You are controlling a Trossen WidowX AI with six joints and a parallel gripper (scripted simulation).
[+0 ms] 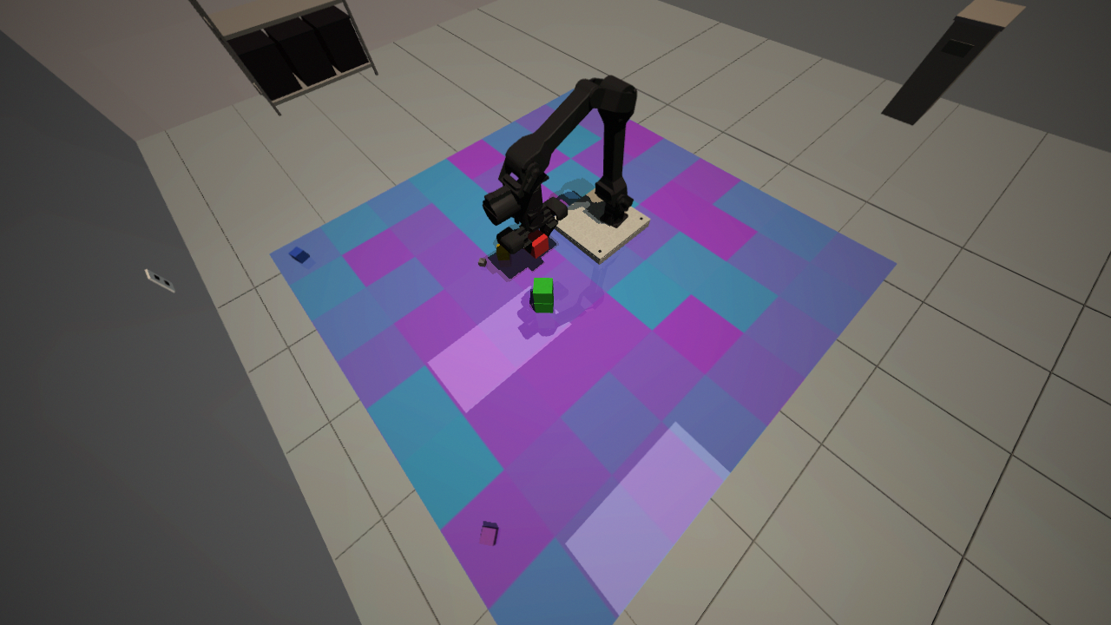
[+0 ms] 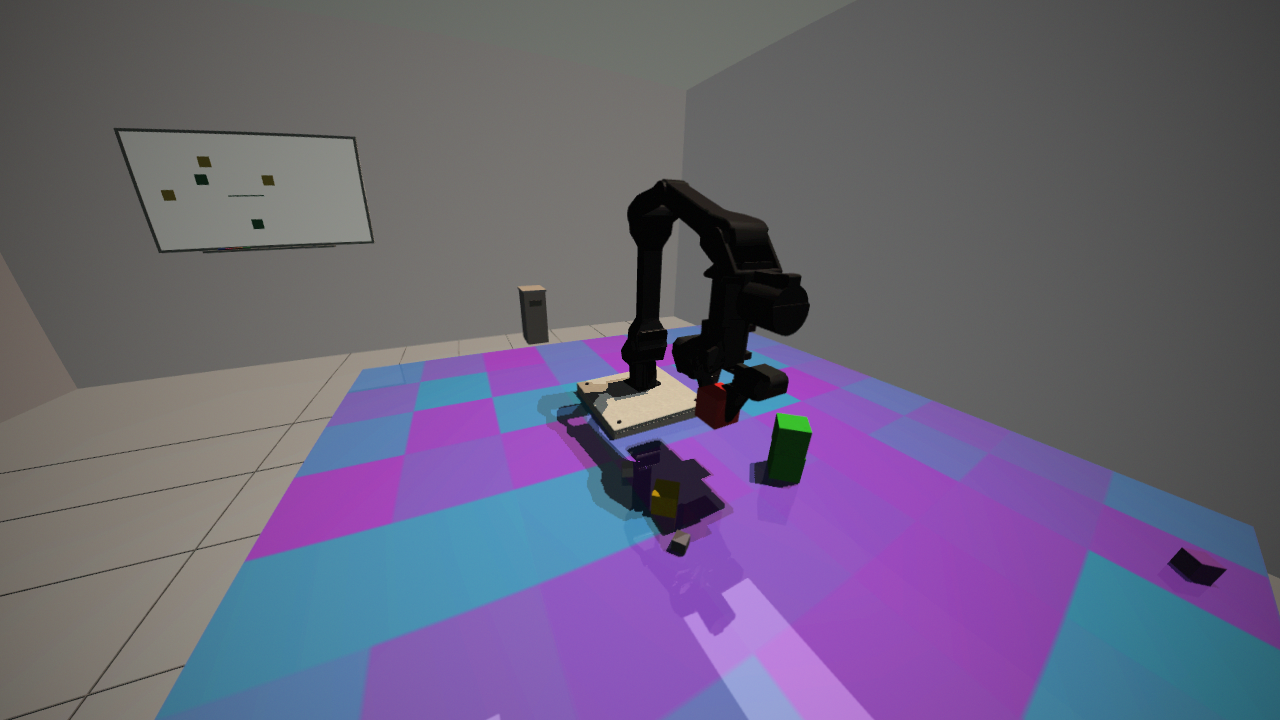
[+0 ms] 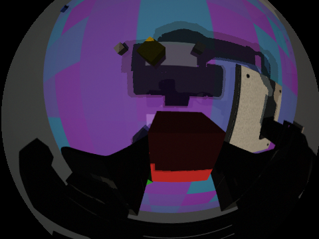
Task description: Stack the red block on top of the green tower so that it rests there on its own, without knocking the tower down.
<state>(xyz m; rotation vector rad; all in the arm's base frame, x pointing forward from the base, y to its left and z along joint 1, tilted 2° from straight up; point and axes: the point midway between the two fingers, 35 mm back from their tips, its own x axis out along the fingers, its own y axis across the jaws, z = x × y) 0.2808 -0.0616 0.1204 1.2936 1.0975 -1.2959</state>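
My gripper (image 1: 538, 240) (image 2: 722, 402) (image 3: 179, 135) is shut on the red block (image 1: 540, 246) (image 2: 712, 405) (image 3: 186, 151), one finger on either side of it. The block is off the mat; its shadow lies apart below it. The green tower (image 1: 542, 295) (image 2: 789, 450) stands upright on the mat, two blocks high, with nothing on top. The held block is beside the tower, on the arm base's side, not over it. In the wrist view only a sliver of green (image 3: 149, 182) shows by the left finger; the rest of the tower is hidden.
A yellow block (image 1: 503, 253) (image 2: 665, 499) (image 3: 151, 52) and a small grey block (image 1: 481, 261) (image 2: 679, 543) (image 3: 119, 48) lie near the arm's shadow. The base plate (image 1: 601, 246) (image 3: 246, 109) is behind. A blue block (image 1: 299, 254) and a pink block (image 1: 488, 535) lie far off.
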